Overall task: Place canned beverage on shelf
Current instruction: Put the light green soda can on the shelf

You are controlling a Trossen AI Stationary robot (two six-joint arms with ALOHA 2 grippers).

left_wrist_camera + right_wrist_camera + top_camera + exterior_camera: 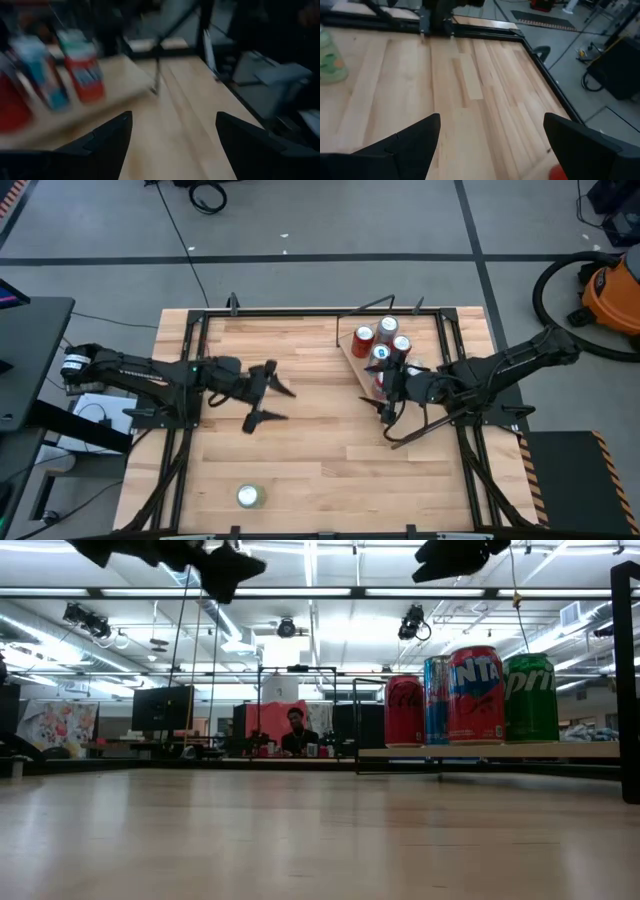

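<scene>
The shelf (pixel 372 376) is a small light-wood board lying askew at the table's far right. Several cans stand upright on it: red (pixel 403 710), blue (pixel 435 700), a red and blue one (pixel 476 695) and a green one (pixel 530 698). One more can (pixel 248 497), pale green, stands upright alone near the table's front edge; it also appears in the right wrist view (pixel 330 55). My left gripper (pixel 270 402) hovers open over the table's middle, pointing toward the shelf. My right gripper (pixel 382 398) hovers open at the shelf's near edge. Neither holds anything.
A black metal frame (pixel 300 312) runs around the tabletop. Bare wood lies between the two grippers and the lone can. Beyond the table are an orange vacuum (pixel 612 295), cables on the floor, and a person (pixel 296 735) seated far behind.
</scene>
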